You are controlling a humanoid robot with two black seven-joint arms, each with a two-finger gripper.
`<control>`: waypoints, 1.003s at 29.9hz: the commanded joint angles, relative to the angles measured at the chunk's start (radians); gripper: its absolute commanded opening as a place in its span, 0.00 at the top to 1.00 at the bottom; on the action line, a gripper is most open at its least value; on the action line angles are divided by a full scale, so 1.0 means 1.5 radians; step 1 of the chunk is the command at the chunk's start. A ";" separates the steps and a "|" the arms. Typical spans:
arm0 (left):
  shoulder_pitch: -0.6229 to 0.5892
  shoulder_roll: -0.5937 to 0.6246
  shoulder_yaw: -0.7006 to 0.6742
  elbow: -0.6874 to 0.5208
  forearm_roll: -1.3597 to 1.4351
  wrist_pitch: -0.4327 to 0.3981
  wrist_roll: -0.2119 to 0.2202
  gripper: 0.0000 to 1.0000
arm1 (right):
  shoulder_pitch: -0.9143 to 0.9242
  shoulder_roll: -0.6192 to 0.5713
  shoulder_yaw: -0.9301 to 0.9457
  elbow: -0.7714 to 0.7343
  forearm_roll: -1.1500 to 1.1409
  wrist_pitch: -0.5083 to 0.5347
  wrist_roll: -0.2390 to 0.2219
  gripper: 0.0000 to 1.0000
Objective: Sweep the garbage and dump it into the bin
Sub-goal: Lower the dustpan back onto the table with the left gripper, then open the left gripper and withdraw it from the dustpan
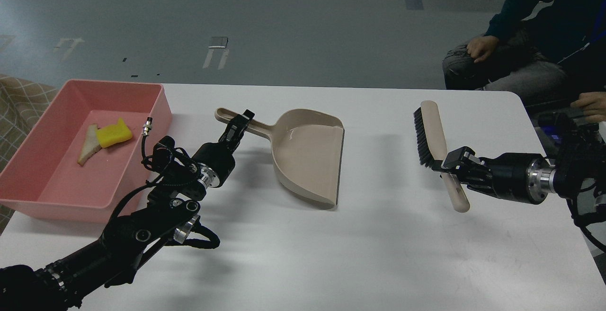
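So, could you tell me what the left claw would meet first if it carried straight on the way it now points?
The left claw points up and to the right, at the dustpan's handle. That handle is first in its line; the fingertips look at or on it already, though depth is hard to judge from this single view.

A glossy beige plastic dustpan (307, 152) sits on a smooth matt white table (378, 254); left of it, a salmon-pink plastic tub (42, 178) holds a yellow foam-like chunk (114, 134).

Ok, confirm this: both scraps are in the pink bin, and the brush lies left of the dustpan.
Wrong on one count: the head view shows the brush right of the dustpan. Both scraps, yellow chunk and pale slice, are indeed in the pink bin.
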 commanded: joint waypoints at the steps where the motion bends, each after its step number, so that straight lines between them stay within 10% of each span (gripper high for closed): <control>1: 0.000 0.000 -0.001 0.001 -0.001 0.004 -0.001 1.00 | 0.000 0.000 0.001 -0.001 0.000 0.000 0.000 1.00; 12: 0.000 0.000 -0.001 0.001 -0.003 0.033 -0.013 0.35 | 0.000 0.000 0.001 0.000 0.000 0.000 0.000 1.00; 30: 0.026 0.015 0.017 -0.009 -0.002 0.028 -0.029 0.03 | 0.000 0.001 0.002 0.000 0.000 0.000 0.000 1.00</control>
